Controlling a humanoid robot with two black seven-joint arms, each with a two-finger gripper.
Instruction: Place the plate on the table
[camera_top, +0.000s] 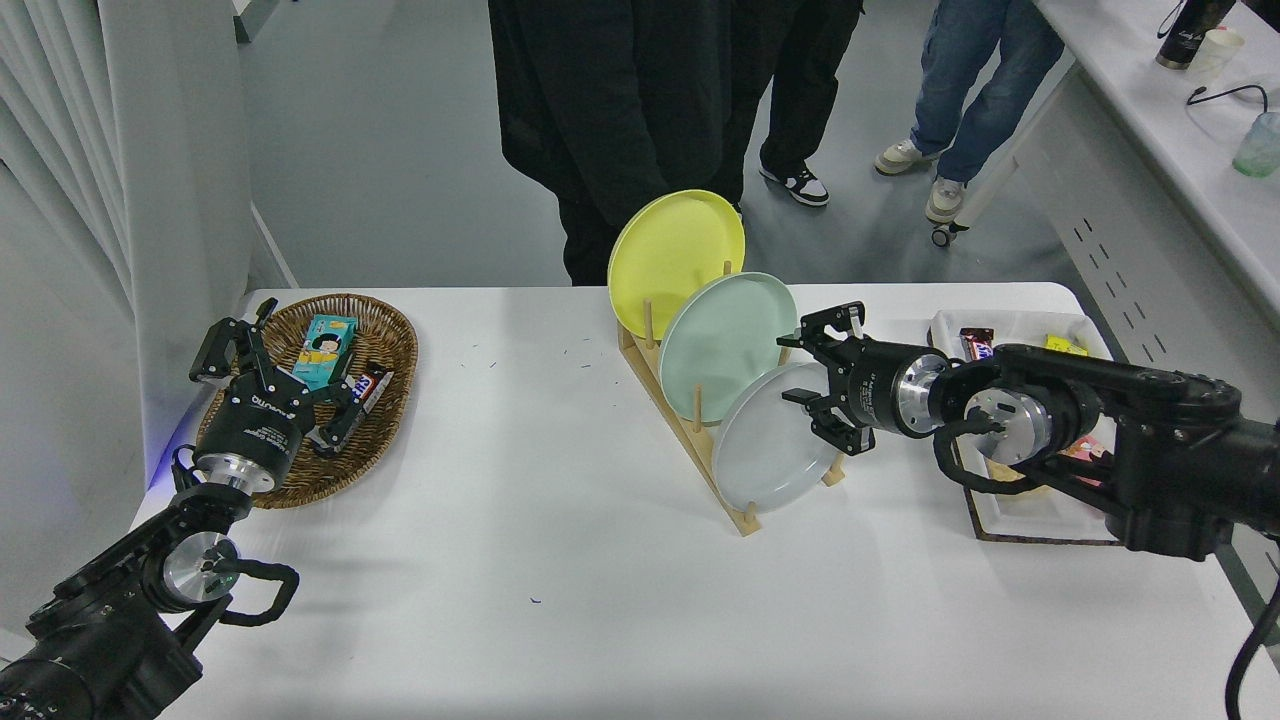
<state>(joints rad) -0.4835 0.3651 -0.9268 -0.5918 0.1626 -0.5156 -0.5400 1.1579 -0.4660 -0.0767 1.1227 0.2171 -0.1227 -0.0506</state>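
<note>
The light-grey plate (770, 440) stands on edge in the nearest slot of a wooden rack (690, 440) on the white table (560, 560). A mint-green plate (720, 345) and a yellow plate (672, 245) stand behind it in the same rack. My right gripper (800, 385) is open, its fingers spread either side of the grey plate's upper right rim, not closed on it. My left gripper (255, 345) is parked open over the wicker basket at the left.
A wicker basket (385, 395) with snack packs lies at the far left. A white tray (1000, 510) with snacks sits under my right arm. People stand at the table's far side. A white counter (1180, 140) with cups runs at the right.
</note>
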